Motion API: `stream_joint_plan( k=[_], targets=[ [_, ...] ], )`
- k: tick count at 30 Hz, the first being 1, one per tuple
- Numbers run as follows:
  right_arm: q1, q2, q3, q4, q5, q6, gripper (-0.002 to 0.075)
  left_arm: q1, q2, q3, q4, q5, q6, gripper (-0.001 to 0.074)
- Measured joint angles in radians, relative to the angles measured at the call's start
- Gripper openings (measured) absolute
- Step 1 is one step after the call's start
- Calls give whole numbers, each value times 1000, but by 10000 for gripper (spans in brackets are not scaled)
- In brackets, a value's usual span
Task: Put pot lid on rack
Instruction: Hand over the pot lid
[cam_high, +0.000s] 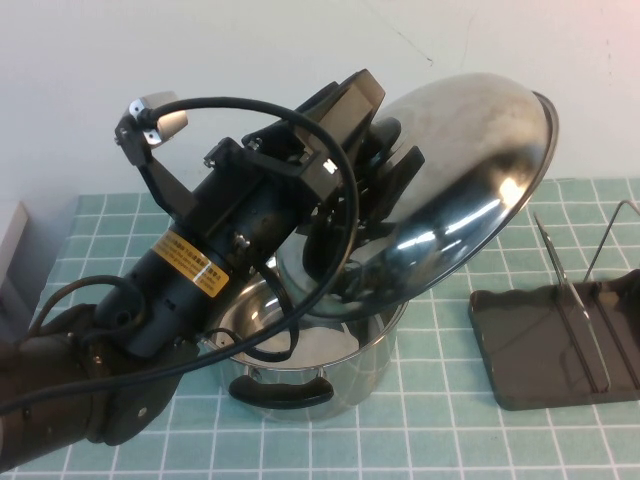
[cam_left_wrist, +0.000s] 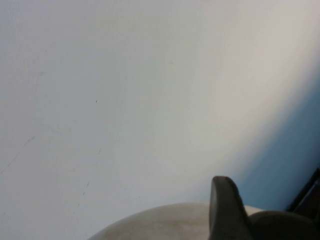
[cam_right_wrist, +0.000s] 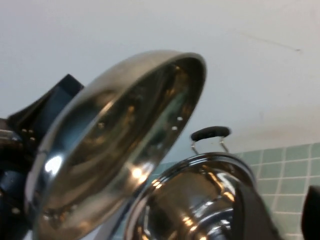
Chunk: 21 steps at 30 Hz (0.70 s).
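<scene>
Lid (cam_high: 470, 190) tipped on edge above pot (cam_high: 300, 375), dome facing left gripper (cam_high: 375, 185), clamped on its knob; right gripper unseen.

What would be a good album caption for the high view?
Left gripper lifts the tilted pot lid above the open pot, rack waiting on the right; right gripper out of view.

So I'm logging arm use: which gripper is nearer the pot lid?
Left. The left gripper holds the pot lid tilted above the pot; the right gripper is out of the high view.
</scene>
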<state>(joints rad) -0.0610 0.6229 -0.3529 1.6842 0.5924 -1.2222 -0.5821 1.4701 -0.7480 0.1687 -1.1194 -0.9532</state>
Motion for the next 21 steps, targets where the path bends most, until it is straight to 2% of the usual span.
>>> stream_joint_plan(
  k=[3, 7, 14, 21],
  targets=[
    [0, 160, -113, 0, 115, 19, 296, 0, 0, 0, 0, 0, 0, 323],
    [0, 325, -252, 0, 266, 66, 360, 0, 0, 0, 0, -2, 0, 323],
    [0, 509, -415, 0, 414, 204, 376, 0, 0, 0, 0, -2, 7, 323],
    [4, 526, -450, 0, 467, 279, 377, 0, 0, 0, 0, -2, 36, 323]
  ],
)
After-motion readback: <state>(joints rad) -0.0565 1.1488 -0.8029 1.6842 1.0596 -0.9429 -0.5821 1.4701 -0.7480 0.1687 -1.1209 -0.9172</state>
